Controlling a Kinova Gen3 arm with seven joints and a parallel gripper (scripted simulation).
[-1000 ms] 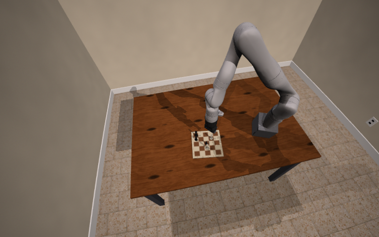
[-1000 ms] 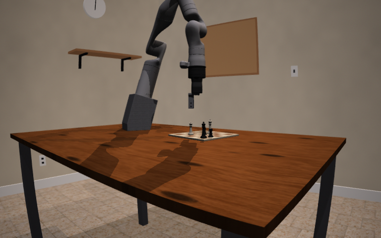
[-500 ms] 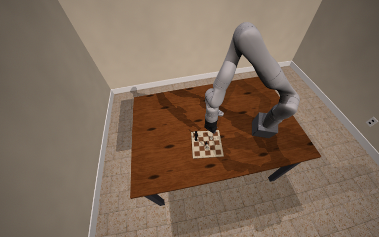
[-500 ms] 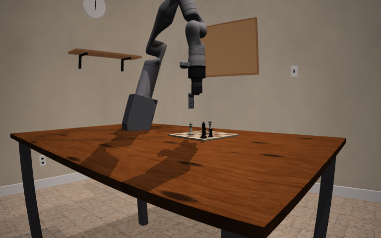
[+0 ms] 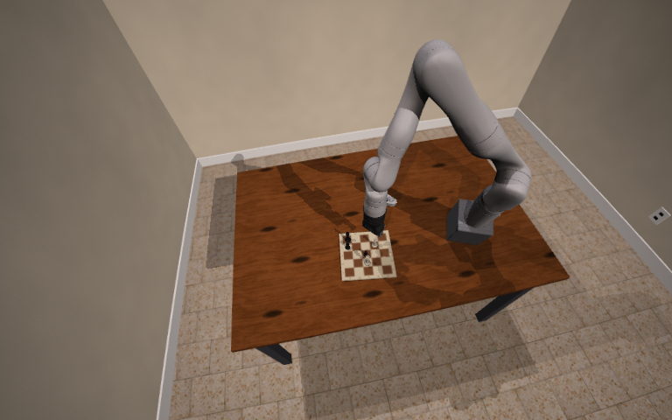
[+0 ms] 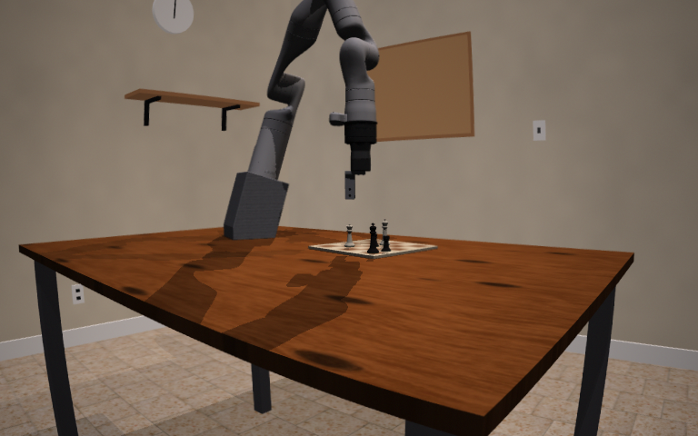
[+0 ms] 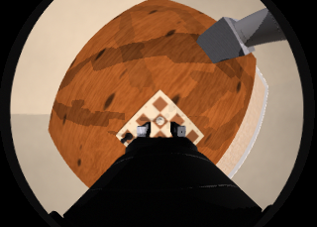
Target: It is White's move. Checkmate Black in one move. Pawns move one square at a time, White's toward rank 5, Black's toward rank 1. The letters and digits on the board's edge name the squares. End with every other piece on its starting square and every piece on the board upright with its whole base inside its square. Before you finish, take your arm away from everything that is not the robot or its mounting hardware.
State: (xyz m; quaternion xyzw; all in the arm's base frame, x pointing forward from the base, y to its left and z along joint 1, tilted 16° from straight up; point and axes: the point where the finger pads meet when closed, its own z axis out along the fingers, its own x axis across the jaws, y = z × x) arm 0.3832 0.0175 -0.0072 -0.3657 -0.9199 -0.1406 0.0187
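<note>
A small chessboard [image 5: 368, 254] lies on the wooden table. A white piece [image 5: 374, 242] stands near the board's far edge; it also shows in the exterior view [image 6: 349, 235] and in the wrist view [image 7: 158, 122]. A tall black piece [image 5: 346, 240] stands at the far left corner of the board. A small black piece [image 5: 365, 254] and another white piece [image 5: 367, 262] stand near the middle. My gripper [image 6: 349, 192] hangs well above the first white piece, pointing straight down. It is open and empty.
The arm's grey base [image 5: 467, 223] stands on the table to the right of the board. The table's edges are far from the board on all sides. A shelf [image 6: 190, 99] and a cork board [image 6: 423, 86] hang on the far wall.
</note>
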